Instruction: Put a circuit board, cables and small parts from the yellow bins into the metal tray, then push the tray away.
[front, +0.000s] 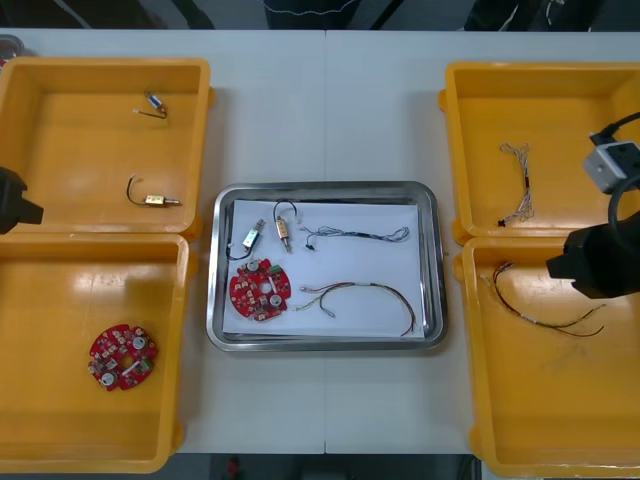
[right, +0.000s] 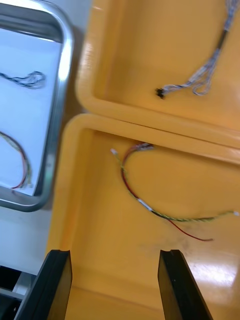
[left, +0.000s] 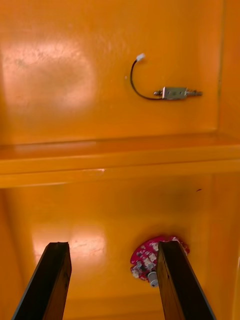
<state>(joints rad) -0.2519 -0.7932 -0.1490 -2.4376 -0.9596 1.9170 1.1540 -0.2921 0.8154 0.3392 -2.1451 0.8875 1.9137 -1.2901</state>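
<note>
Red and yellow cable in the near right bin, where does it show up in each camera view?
Front view: the red and yellow cable lies in the near right yellow bin.
Right wrist view: in that bin, at, beyond the right gripper's open fingers.
Left wrist view: the left gripper faces the left yellow bins instead.
Shared landmark: the metal tray's rim.

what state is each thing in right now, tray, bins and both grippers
white-lined metal tray, loaded with a round red circuit board, two cables, two small metal parts
left yellow bins, one board and two parts inside
right yellow bins, one cable in each
left gripper, jaws open, empty, over near left bin
right gripper, jaws open, empty, over near right bin
</note>
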